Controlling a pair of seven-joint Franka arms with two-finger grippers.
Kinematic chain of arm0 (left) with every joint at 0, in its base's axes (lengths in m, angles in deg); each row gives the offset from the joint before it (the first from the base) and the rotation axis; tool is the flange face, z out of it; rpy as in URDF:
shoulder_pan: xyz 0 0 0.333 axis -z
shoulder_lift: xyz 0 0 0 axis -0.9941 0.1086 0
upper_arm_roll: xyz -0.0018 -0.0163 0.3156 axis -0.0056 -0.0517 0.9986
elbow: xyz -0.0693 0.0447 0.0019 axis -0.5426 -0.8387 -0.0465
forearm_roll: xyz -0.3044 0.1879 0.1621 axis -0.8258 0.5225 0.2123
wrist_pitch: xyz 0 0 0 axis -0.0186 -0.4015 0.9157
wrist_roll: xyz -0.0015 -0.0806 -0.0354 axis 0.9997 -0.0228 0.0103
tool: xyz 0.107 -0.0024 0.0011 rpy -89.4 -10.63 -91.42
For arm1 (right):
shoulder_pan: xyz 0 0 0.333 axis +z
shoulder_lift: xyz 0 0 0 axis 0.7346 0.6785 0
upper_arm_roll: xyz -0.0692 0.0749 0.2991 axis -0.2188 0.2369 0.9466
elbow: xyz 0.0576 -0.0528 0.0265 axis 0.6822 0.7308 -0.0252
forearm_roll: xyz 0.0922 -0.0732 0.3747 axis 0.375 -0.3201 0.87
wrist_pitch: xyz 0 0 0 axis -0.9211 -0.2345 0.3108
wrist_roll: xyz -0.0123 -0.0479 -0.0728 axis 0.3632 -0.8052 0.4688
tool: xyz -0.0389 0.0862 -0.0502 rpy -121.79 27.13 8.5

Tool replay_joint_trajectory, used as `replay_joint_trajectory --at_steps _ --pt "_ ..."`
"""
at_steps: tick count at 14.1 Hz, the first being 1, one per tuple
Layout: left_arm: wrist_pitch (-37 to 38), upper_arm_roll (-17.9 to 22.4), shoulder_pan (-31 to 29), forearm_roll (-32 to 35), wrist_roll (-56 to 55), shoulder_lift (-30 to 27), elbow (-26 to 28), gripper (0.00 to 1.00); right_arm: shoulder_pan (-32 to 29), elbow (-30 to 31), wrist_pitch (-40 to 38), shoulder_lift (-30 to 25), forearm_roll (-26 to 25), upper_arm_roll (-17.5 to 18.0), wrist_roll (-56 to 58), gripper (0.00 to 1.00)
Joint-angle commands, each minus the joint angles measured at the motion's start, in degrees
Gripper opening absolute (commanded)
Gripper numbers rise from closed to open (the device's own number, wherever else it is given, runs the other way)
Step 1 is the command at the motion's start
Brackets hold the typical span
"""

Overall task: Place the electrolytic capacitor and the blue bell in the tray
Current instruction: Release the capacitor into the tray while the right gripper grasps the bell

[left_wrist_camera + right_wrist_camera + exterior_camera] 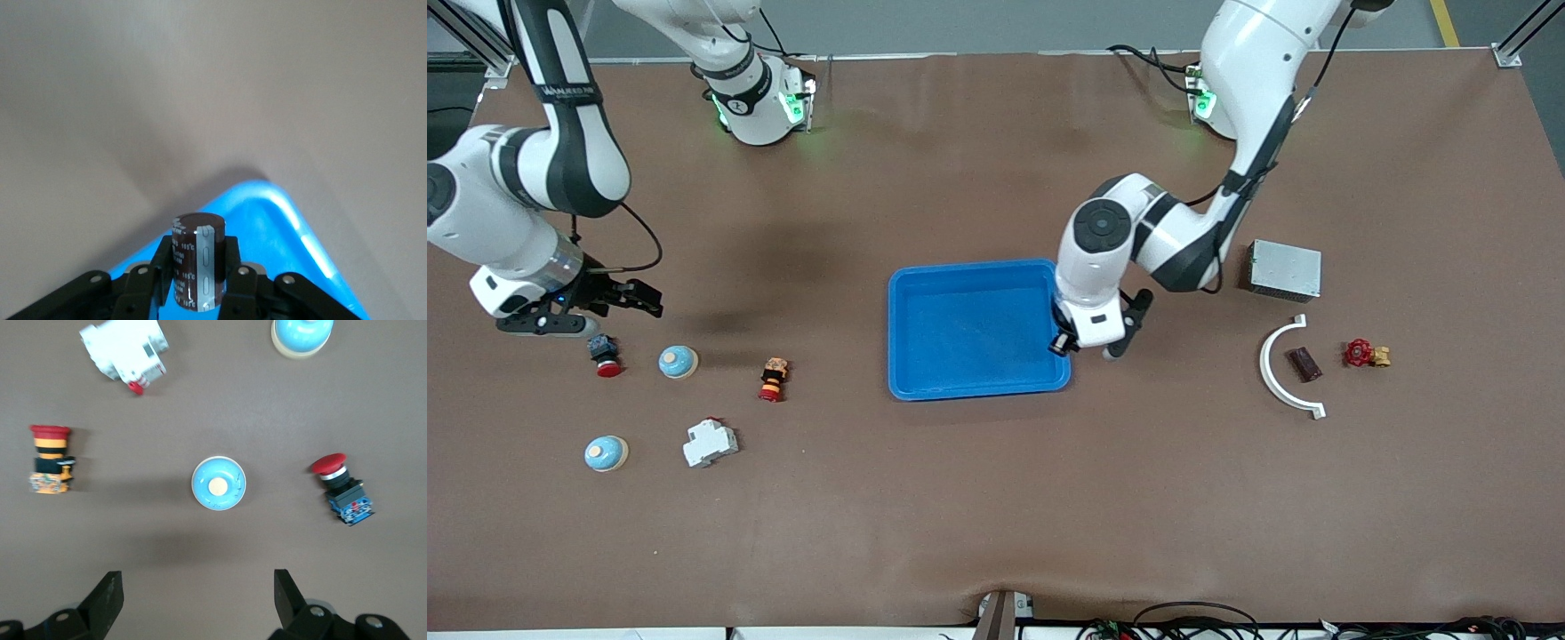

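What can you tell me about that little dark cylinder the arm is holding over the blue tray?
The electrolytic capacitor is a short, dark-brown can with a pale grey stripe and small white printing on its sleeve. It lies on its side, pinched on two sides between the black fingers of the left end effector, over the rim of the blue tray at the left arm's end. Nothing else touches it.

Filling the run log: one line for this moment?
left end effector: shut on capacitor, over tray edge | right end effector: open, above blue bell | tray: empty
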State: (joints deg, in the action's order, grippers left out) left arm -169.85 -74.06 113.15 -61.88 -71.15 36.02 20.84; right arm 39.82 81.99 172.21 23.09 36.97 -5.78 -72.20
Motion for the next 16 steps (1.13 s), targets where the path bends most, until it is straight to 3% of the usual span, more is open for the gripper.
replay_joint_trajectory --at_steps 1,5,6,7,8,12,16 --pt "1.0 0.3 3.6 0.7 -6.6 3.4 -2.9 0.0 -1.0 2.4 6.8 3.7 -0.7 0.8 0.3 1.0" --pt "1.0 0.4 6.6 0.9 -12.7 6.9 -3.5 0.01 -0.9 2.4 15.4 10.4 -0.7 0.7 0.7 1.0" --pt "1.1 0.4 6.6 0.8 -13.1 6.9 -3.4 0.31 -0.9 2.4 17.7 12.0 -0.7 0.7 1.0 1.0" --pt "2.0 0.4 6.8 0.9 -13.2 6.7 -3.5 0.7 -0.9 2.4 19.7 13.4 -0.7 0.7 1.5 1.0" --pt "3.1 0.4 7.3 1.2 -13.2 6.4 -3.7 1.0 -1.0 2.3 21.6 15.0 -0.7 0.7 1.6 1.0" --pt "7.7 1.4 5.7 1.6 -12.1 2.1 -4.5 1.0 -1.0 0.9 25.8 18.6 -0.7 0.7 1.6 1.0" --pt "12.9 1.7 -1.2 1.7 -2.1 -3.1 -4.5 1.0 -1.0 -1.1 25.8 19.8 -0.7 0.7 1.6 1.0"
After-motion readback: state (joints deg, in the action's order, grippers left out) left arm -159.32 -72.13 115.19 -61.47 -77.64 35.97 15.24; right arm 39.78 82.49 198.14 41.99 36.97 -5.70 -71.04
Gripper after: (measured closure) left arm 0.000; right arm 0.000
